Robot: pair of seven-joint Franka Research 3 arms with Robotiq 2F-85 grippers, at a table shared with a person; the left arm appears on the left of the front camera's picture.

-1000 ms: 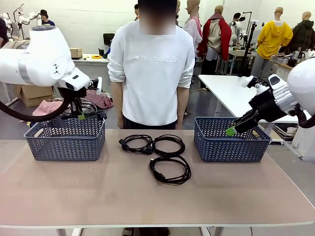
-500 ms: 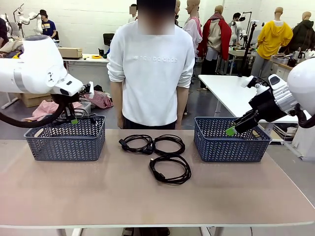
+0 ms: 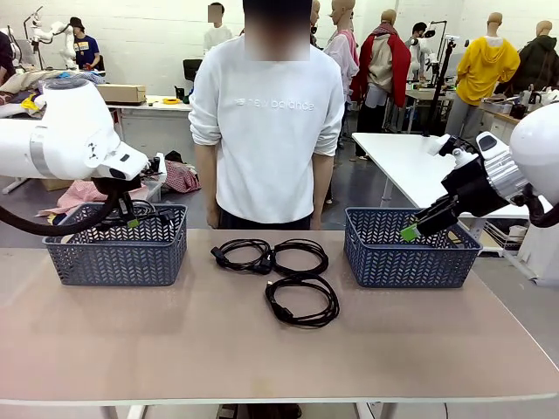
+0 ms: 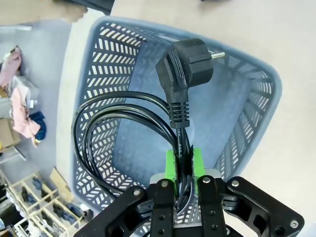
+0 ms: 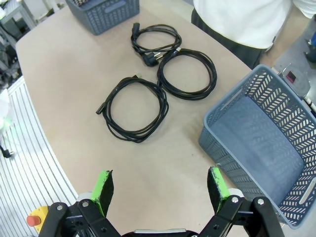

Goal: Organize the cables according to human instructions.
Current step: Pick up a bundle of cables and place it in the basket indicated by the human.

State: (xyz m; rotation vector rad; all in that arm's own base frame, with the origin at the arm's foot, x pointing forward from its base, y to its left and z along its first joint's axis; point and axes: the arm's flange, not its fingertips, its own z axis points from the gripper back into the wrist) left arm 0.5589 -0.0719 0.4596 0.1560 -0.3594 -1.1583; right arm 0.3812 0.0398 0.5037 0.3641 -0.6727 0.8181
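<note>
My left pincer (image 4: pixel 183 160) pinches a coiled cable (image 4: pixel 174 111) between its green pads, over the left basket (image 4: pixel 114 64). The loops bulge out to one side and the plug points beyond my fingertips, above the basket floor. My right pincer (image 5: pixel 159 178) is spread wide beside the right basket (image 5: pixel 256 133), well apart from the three other coils (image 3: pixel 301 301) lying on the table (image 3: pixel 131 340).

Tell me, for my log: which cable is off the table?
The coiled black cable in the left gripper, over the blue plastic basket; the other three lie on the table.
</note>
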